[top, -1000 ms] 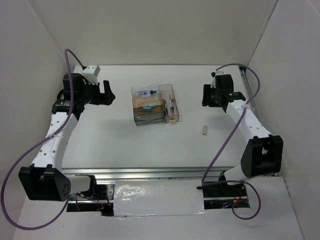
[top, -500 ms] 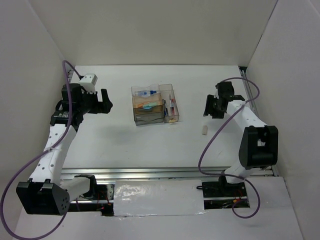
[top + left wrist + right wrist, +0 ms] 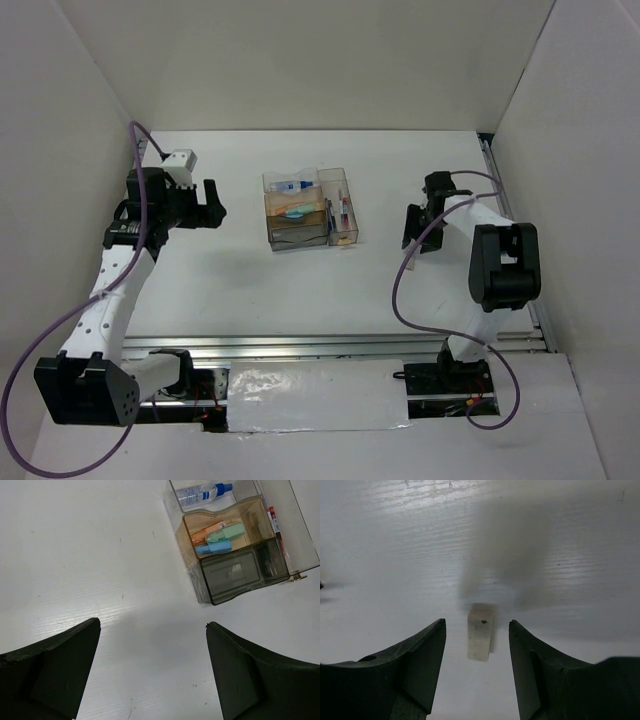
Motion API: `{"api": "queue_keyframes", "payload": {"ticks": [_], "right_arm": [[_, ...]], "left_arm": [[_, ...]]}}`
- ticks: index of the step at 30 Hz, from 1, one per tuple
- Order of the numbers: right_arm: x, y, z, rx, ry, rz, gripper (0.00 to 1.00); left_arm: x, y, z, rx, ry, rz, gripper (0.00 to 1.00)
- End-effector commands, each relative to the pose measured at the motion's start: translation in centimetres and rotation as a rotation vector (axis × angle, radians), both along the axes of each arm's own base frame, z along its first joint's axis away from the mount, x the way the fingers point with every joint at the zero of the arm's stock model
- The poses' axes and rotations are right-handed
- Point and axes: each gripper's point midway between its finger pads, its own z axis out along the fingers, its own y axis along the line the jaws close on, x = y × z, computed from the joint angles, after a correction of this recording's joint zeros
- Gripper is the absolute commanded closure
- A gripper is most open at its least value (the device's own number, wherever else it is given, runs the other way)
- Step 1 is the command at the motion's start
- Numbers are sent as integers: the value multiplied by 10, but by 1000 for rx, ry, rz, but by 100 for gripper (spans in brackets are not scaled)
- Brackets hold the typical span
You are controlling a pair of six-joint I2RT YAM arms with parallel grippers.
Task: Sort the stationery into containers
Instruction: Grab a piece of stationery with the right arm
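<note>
The containers (image 3: pixel 297 238) stand mid-table as one clear organizer (image 3: pixel 232 577). Its back bin holds a white blue-capped bottle (image 3: pixel 202 492). Orange, mint-green and blue pieces (image 3: pixel 220 539) lie in the brown tier, and pens (image 3: pixel 273 519) in the narrow side bin. A beige piece (image 3: pixel 481 632) lies flat on the table. My right gripper (image 3: pixel 476 622) hangs low over it, open, one finger on each side without touching. In the top view that gripper (image 3: pixel 412 232) covers only part of the piece. My left gripper (image 3: pixel 212 200) is open and empty, left of the organizer (image 3: pixel 152 622).
White walls close in the table on the left, back and right. A metal rail (image 3: pixel 500 200) runs along the right edge beside the right arm. The right arm's purple cable (image 3: pixel 400 290) loops over the table near the gripper.
The right arm has folded in and brought its gripper down toward the near side, onto the spot of the beige piece. The left gripper has shifted slightly.
</note>
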Motion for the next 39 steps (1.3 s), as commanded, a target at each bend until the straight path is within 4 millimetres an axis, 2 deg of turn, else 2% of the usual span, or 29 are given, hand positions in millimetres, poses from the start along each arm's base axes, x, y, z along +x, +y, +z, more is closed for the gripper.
{"api": "queue_keyframes", "payload": {"ticks": [1, 9, 22, 26, 28, 29, 30, 32, 33, 34, 36, 37, 38, 39], "right_arm": [[5, 2, 2, 13, 21, 3, 39], [-5, 4, -14, -16, 85, 28, 41], [-21, 13, -17, -119, 143, 129, 51], [-27, 12, -20, -160, 154, 160, 62], [-26, 12, -18, -173, 148, 172, 73], [-24, 14, -15, -169, 139, 182, 83], [-24, 16, -12, -162, 134, 194, 89], [-13, 30, 9, -104, 78, 231, 99], [-7, 34, 20, -96, 44, 254, 100], [10, 43, 44, -75, -27, 275, 100], [27, 60, 83, -59, -148, 359, 100], [44, 72, 115, -51, -242, 395, 100], [48, 85, 135, -30, -300, 455, 100], [49, 107, 150, -28, -351, 549, 100]], "left_arm": [[5, -1, 2, -25, -8, 11, 1], [7, -2, -1, -33, 5, 6, 1], [9, -6, -4, -40, 16, -16, 1], [9, -6, -6, -30, 20, -19, 1], [9, -5, -7, -29, 20, -20, 1], [8, -6, -7, -29, 18, -22, 1], [8, -5, -7, -27, 16, -23, 1], [7, -5, -7, -25, 9, -25, 1], [6, -5, -4, -22, -6, -30, 1], [6, -6, -4, -23, -10, -37, 1], [4, -11, -2, -32, -22, -60, 1], [4, -11, -3, -32, -24, -66, 1], [4, -13, -2, -36, -28, -77, 1], [5, -15, 1, -38, -40, -89, 1]]}}
